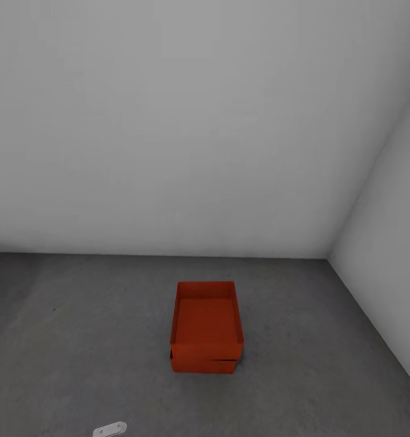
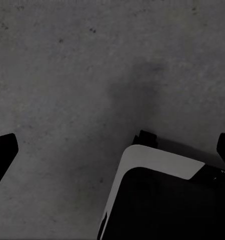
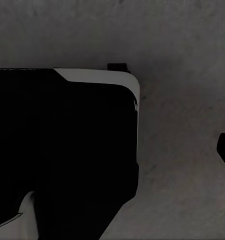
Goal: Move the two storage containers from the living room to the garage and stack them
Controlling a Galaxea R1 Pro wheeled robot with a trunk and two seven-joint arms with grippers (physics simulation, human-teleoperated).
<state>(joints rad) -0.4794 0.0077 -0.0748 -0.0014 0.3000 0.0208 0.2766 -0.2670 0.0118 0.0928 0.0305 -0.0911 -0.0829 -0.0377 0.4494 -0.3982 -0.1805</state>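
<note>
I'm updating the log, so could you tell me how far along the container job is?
Looks done: the upper container sits stacked, slightly askew, on the lower container on the dark grey floor near a white-walled corner. Nothing is in hand; both wrist views look down at bare floor. Seemingly nothing is left, unless the stack needs straightening.

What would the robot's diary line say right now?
place: grey floor by white wall | boxes: top box stacked on bottom box | tools: holding nothing

Head view: high, facing forward and down toward a white-walled corner (image 1: pixel 332 258), mid-distance. Left and right wrist views: pointed straight down, close above the dark grey floor (image 2: pixel 67 75), which all three views share.
</note>
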